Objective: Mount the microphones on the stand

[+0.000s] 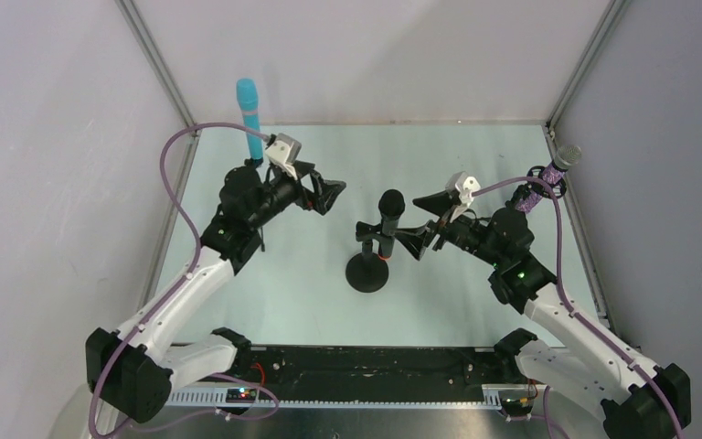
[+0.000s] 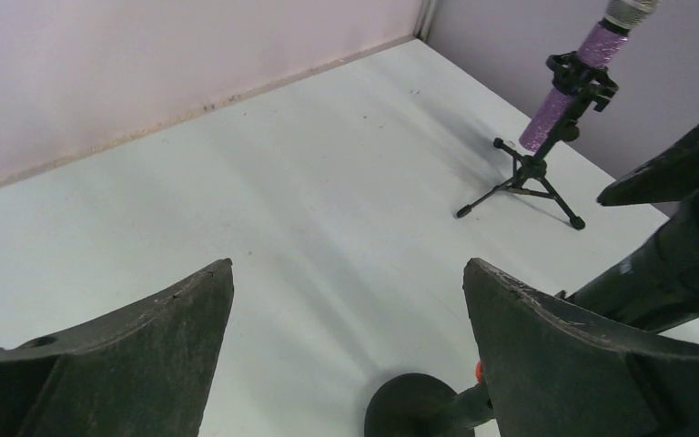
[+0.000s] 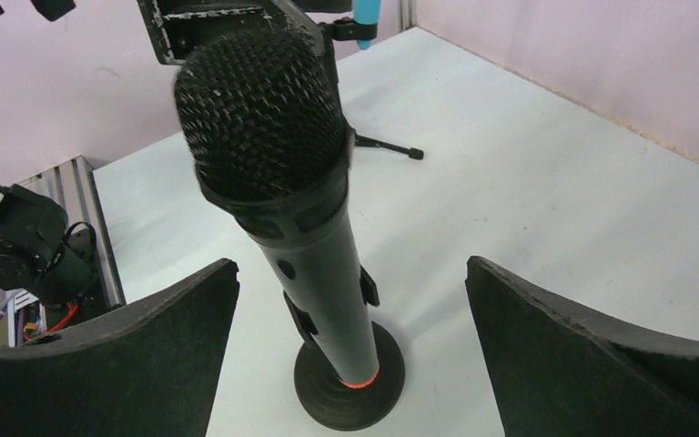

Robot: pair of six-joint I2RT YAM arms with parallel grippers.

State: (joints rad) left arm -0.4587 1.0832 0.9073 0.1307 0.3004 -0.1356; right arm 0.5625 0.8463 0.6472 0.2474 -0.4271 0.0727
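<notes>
A black handheld microphone with a mesh head and an orange ring at its foot (image 1: 388, 229) (image 3: 305, 228) stands upright in a black round-based stand (image 1: 366, 273) (image 3: 319, 405) (image 2: 407, 411) at the middle of the pale counter (image 1: 311, 306), long axis vertical, head up. The right pincer (image 1: 423, 222) (image 3: 348, 264), just right of that stand, is spread wide toward the black microphone, gripping nothing. The left pincer (image 1: 328, 192) (image 2: 346, 273), left of the stand and facing it, gapes wide and empty. Far left of the stand a plain cyan-blue microphone (image 1: 250, 123) (image 3: 364, 16) rises near-vertical, head up. Far right, a glittery purple microphone with a silver mesh head (image 1: 550, 176) (image 2: 575, 77) sits clipped in a black tripod (image 2: 530, 177), tilted, head uppermost.
</notes>
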